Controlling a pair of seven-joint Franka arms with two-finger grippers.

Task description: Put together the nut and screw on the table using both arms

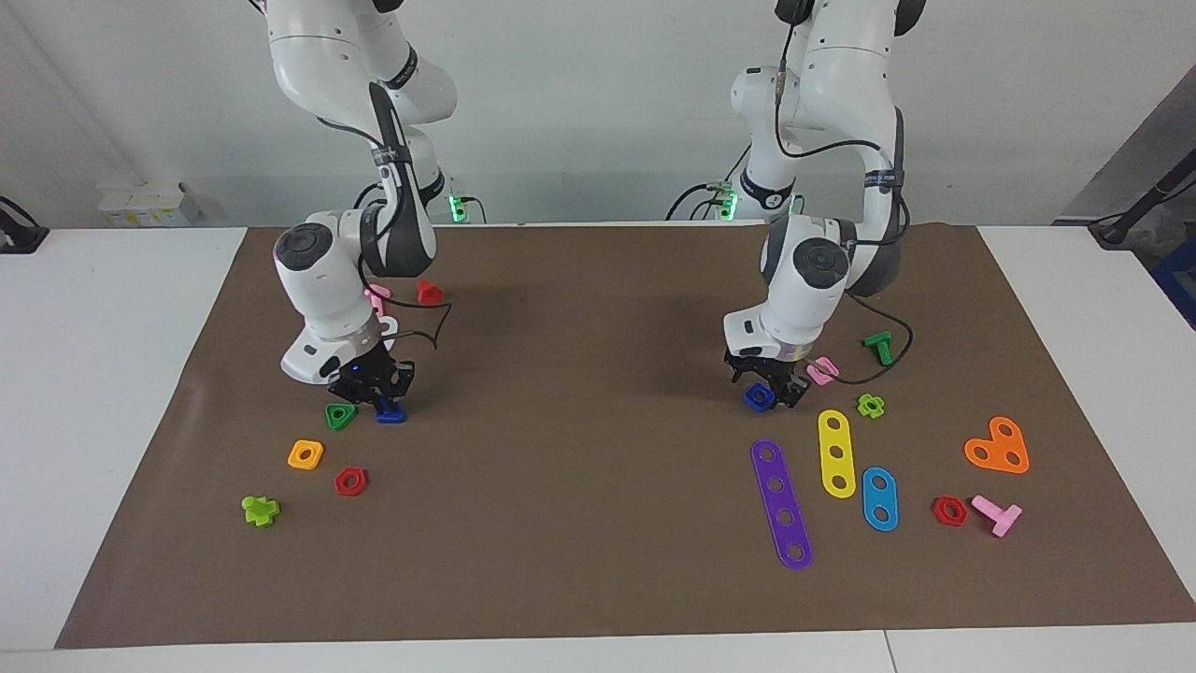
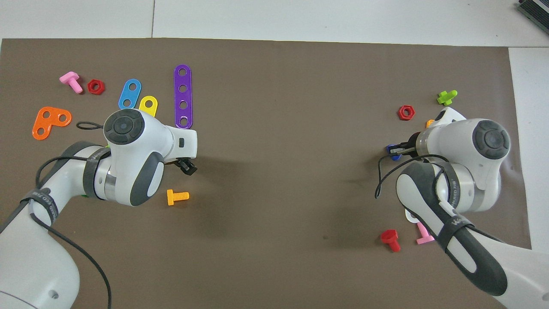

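The dark-blue square nut (image 1: 759, 398) lies on the brown mat (image 1: 579, 421) toward the left arm's end of the table. My left gripper (image 1: 766, 385) is down at it, right over it; the arm hides the nut in the overhead view, where the gripper (image 2: 187, 165) shows. The dark-blue screw (image 1: 391, 411) sits at the mat toward the right arm's end of the table, and it also shows in the overhead view (image 2: 392, 151). My right gripper (image 1: 376, 385) is low over the mat and appears shut on it; it also shows from overhead (image 2: 402, 149).
A green triangular nut (image 1: 340, 416), an orange-yellow nut (image 1: 306, 454) and a red hex nut (image 1: 350, 481) lie by the screw. A pink nut (image 1: 822, 371), a green T-bolt (image 1: 878, 348) and purple (image 1: 783, 505), yellow (image 1: 836, 453) and blue (image 1: 879, 498) strips lie by the nut. An orange bolt (image 2: 177, 196) lies nearer to the robots.
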